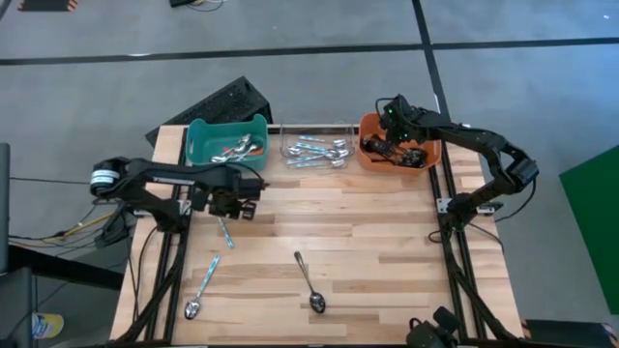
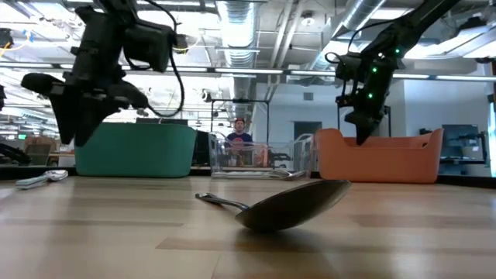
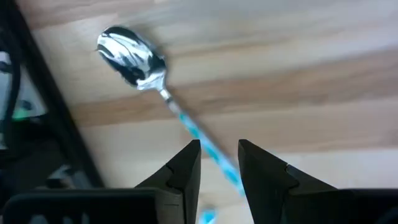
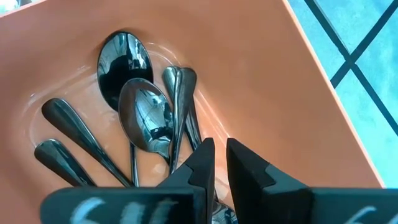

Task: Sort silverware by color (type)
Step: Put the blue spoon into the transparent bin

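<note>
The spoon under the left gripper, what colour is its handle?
Teal-blue; the spoon shows best in the left wrist view.

- High view: set above, facing straight down on the whole pale wooden plank table (image 1: 368, 232), far enough off for both dark arms and grey floor to show.
- Low view: placed at tabletop height, facing level across the planks into the room; very near a dark-handled metal spoon (image 2: 291, 203), the same one lying mid-table from above (image 1: 309, 283).
- Left wrist view: aimed down past two dark fingers (image 3: 180, 177), close over a teal-handled shiny spoon (image 3: 134, 55).
- Right wrist view: pointed into the orange plastic bin (image 4: 267, 81), close on dark spoons (image 4: 146, 115); same bin seen from above (image 1: 432, 155).
</note>
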Tool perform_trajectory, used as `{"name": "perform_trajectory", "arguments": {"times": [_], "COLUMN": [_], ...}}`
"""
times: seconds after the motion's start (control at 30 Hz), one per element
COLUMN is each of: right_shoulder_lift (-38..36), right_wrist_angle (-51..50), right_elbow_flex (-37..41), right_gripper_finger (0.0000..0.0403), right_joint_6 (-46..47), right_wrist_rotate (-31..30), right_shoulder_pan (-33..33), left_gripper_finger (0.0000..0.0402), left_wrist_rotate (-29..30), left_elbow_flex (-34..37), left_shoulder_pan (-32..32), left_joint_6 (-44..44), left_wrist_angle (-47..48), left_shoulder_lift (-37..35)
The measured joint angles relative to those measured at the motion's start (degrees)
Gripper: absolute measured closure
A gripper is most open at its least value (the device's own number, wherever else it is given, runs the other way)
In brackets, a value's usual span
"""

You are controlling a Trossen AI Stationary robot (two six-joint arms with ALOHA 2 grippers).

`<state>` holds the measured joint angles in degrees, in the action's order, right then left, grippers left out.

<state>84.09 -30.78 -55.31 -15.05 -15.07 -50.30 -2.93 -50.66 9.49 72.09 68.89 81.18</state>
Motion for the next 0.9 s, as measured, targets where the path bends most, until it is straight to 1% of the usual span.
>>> {"name": "perform_trajectory", "arguments": {"times": [0.2, 0.4, 0.5, 0.67, 0.9], "right_shoulder_lift": [0.0, 0.0, 0.0, 0.0, 0.0], "right_wrist_angle": [-0.1, -0.1, -0.1, -0.1, -0.3], "right_elbow_flex": [0.0, 0.0, 0.0, 0.0, 0.0], "right_gripper_finger": [0.0339, 0.0339, 0.0339, 0.0339, 0.0339], "right_joint_6": [0.0, 0.1, 0.1, 0.1, 0.0], "right_wrist_rotate": [0.2, 0.2, 0.2, 0.2, 0.2], "right_shoulder_pan": [0.0, 0.1, 0.4, 0.9, 1.2], "left_gripper_finger": [0.0305, 0.0305, 0.0305, 0.0305, 0.0305], "left_wrist_rotate": [1.6, 1.0, 0.7, 2.1, 2.3], "left_elbow_flex": [4.4, 9.2, 11.5, 12.6, 12.6], "left_shoulder_pan": [-1.8, -4.3, -4.4, -4.6, -5.8], "left_joint_6": [11.7, 19.7, 23.4, 25.8, 28.4], "left_wrist_angle": [-0.9, -9.8, -12.4, -12.2, -11.7], "left_shoulder_lift": [-4.9, -6.0, -6.0, -6.0, -6.0]}}
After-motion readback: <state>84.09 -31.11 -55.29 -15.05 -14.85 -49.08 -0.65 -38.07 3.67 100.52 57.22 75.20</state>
